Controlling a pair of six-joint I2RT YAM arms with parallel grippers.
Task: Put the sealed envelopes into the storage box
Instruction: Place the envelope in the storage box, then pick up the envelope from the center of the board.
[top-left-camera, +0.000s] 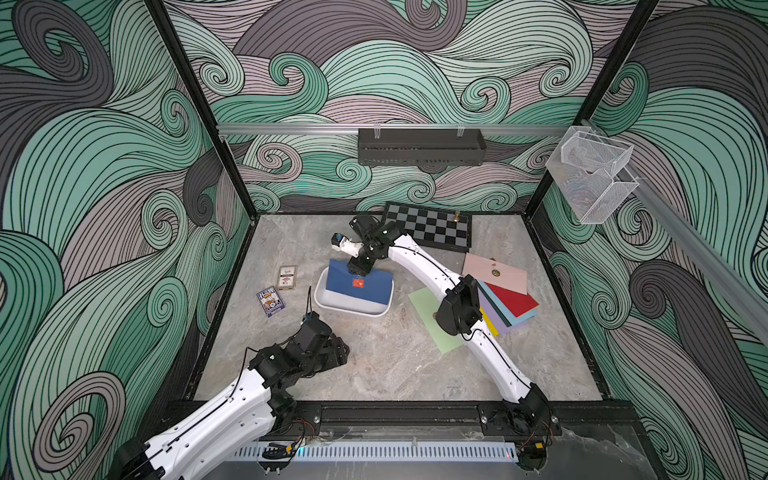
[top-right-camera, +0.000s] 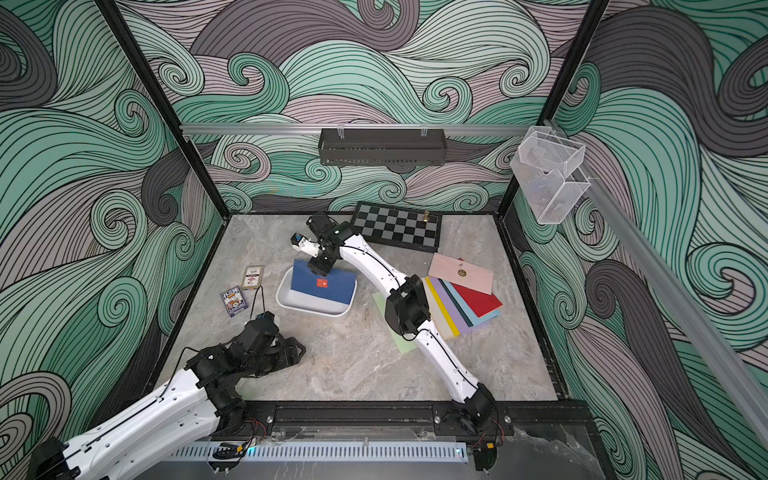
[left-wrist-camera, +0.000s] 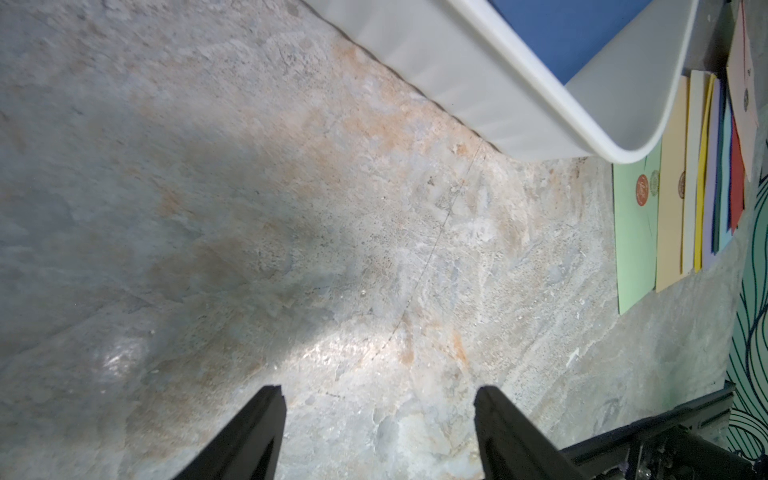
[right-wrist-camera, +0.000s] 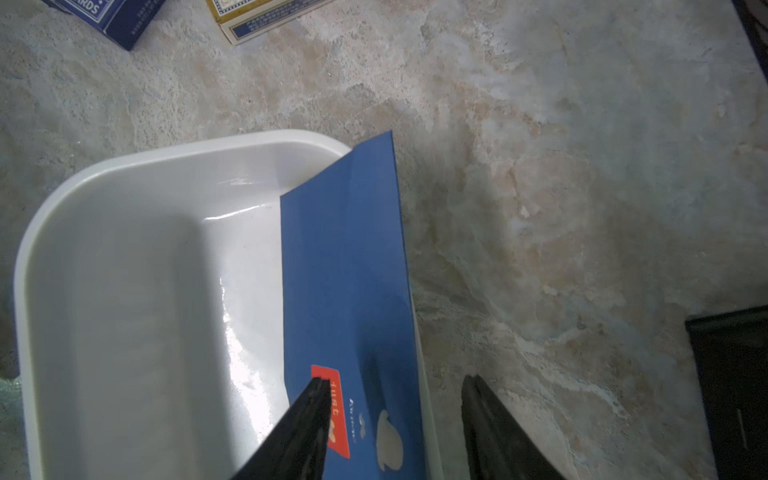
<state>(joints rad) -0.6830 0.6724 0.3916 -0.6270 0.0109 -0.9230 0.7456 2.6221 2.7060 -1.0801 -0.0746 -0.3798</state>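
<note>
We logged sealed envelopes (top-left-camera: 509, 301) fanned apart from the storage box (top-left-camera: 349, 309), on the right arm's side, awaiting transfer | blue envelope (top-left-camera: 372, 293) leaned inside the box, one long edge propped on its rim | right gripper (right-wrist-camera: 395, 380) spread over it, pinching nothing | left gripper (left-wrist-camera: 379, 390) spread, idle near the box | envelope matte, crisp, red seal sticker (right-wrist-camera: 338, 411).

Swirling wave murals (top-left-camera: 395, 75) in mint green, mauve and charcoal cover the three walls of the enclosure. A grey, rust-veined stone-look tabletop (top-left-camera: 374, 365) serves as the floor, and a pale glint (left-wrist-camera: 120, 357) of light lies on it. Black frame posts (top-left-camera: 197, 104) rise at 11 and 1 o'clock. At 12 o'clock a black perforated tray (top-left-camera: 422, 146) hangs from an aluminium rail (top-left-camera: 291, 129). A clear wire-mesh bin (top-left-camera: 590, 174) hangs at 2 o'clock.
</note>
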